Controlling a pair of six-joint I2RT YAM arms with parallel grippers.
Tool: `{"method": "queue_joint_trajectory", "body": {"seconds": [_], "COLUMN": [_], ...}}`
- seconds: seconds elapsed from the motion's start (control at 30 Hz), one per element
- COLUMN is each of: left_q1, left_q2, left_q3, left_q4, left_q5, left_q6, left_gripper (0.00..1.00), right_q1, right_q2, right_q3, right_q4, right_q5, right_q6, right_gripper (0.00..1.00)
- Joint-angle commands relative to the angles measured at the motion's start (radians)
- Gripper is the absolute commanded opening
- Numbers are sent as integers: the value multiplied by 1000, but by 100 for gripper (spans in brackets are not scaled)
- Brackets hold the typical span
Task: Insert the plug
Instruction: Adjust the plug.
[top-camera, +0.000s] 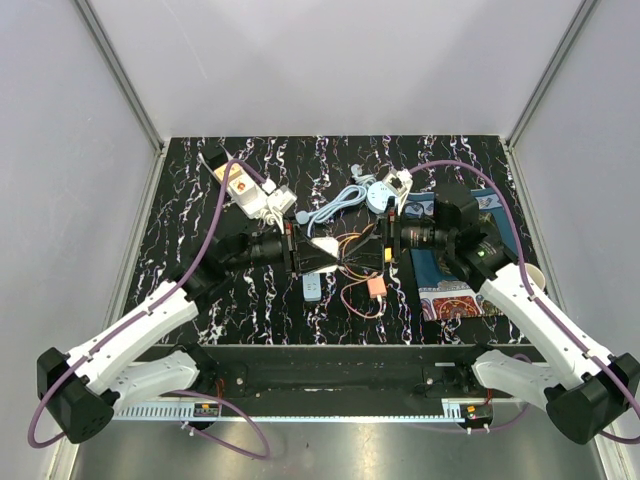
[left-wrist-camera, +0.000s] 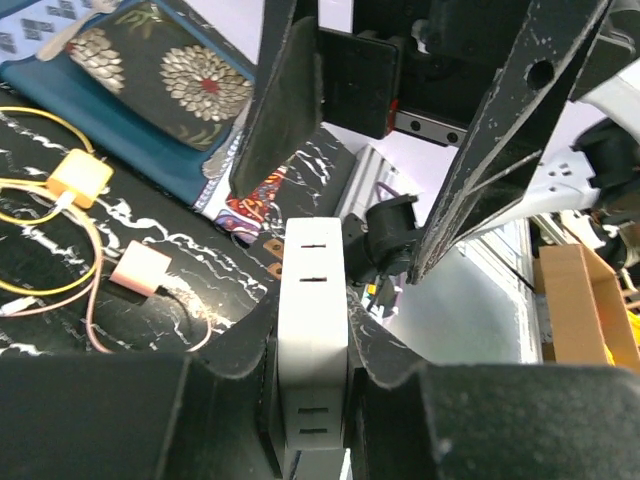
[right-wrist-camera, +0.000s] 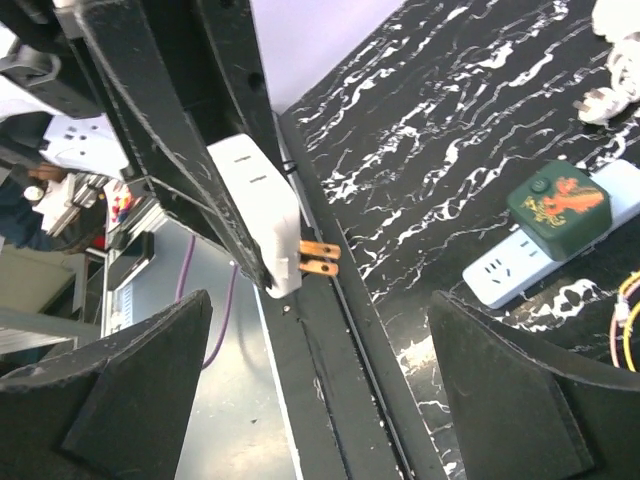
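Note:
My left gripper (top-camera: 300, 250) is shut on a white plug adapter (top-camera: 325, 248) and holds it above the middle of the table. In the left wrist view the adapter (left-wrist-camera: 312, 260) sits clamped between my fingers, its slotted face up and its copper prongs (left-wrist-camera: 272, 250) sticking out sideways. My right gripper (top-camera: 390, 245) is open and empty, facing the adapter from the right, a short gap away. In the right wrist view the adapter (right-wrist-camera: 260, 210) and its prongs (right-wrist-camera: 320, 258) lie ahead of my open fingers (right-wrist-camera: 110, 400). A white power strip (top-camera: 245, 190) lies at the back left.
A small light-blue strip (top-camera: 313, 288) near the front carries a green adapter. Yellow and pink cables with a pink charger (top-camera: 375, 285) lie under the grippers. A blue patterned pouch (top-camera: 455, 270) is at the right, a blue cable (top-camera: 340, 205) at the back.

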Motion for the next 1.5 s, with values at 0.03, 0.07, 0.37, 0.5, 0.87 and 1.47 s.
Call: {"method": "queue_joint_trajectory", "body": {"seconds": [0.03, 0.07, 0.37, 0.5, 0.87, 1.47], "left_q1": [3, 1, -6, -6, -6, -6], "left_q2": [2, 5, 15, 10, 30, 10], "left_q3": [-3, 3, 17, 23, 29, 12], "left_q4": [132, 132, 134, 163, 244, 185], "left_q5": [135, 152, 209, 214, 231, 140], "left_q6": [-34, -32, -19, -25, -72, -65], "left_gripper": [0, 0, 0, 0, 0, 0], "right_q1": [-8, -10, -8, -10, -8, -10], "right_q2": [-23, -22, 23, 35, 44, 30], "right_q3": [19, 14, -52, -61, -68, -76], "right_q4": [98, 112, 346, 359, 372, 328], "right_q5": [-137, -145, -255, -269, -302, -277], "right_q6": [66, 72, 204, 218, 239, 207], "right_gripper": [93, 93, 81, 74, 39, 13]}}
